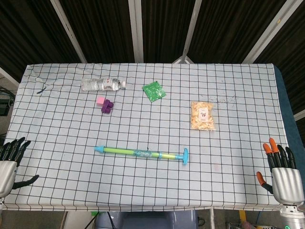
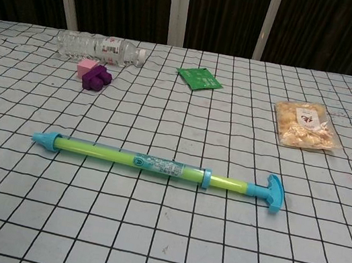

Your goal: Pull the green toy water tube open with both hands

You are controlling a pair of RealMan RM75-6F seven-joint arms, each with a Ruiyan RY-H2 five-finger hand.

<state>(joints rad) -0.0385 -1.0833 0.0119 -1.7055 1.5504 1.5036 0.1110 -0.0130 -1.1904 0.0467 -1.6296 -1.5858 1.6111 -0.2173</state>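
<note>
Checked white cloth covers the table (image 1: 57, 124), with dark slatted panels behind it. Near the middle of the front half lies the green toy water tube (image 1: 141, 153), flat and slightly slanted, its blue nozzle tip pointing left and its blue T-handle on the right, with a short stretch of the plunger rod showing between barrel and handle. Nothing touches it.

Only the head view shows the hands: the left hand (image 1: 10, 162) sits at the near left corner and the right hand (image 1: 281, 169) at the near right corner, both well apart from the tube, fingers spread and holding nothing. The chest view shows neither hand but gives the tube's printed label up close.

Farther back, a clear plastic bottle (image 1: 101, 84) lies on its side, with a pink and purple block (image 1: 105, 105) just in front of it, a green packet (image 1: 154, 91) toward the centre, and a snack bag (image 1: 202, 116) to the right. None of these stands between hands and tube.
</note>
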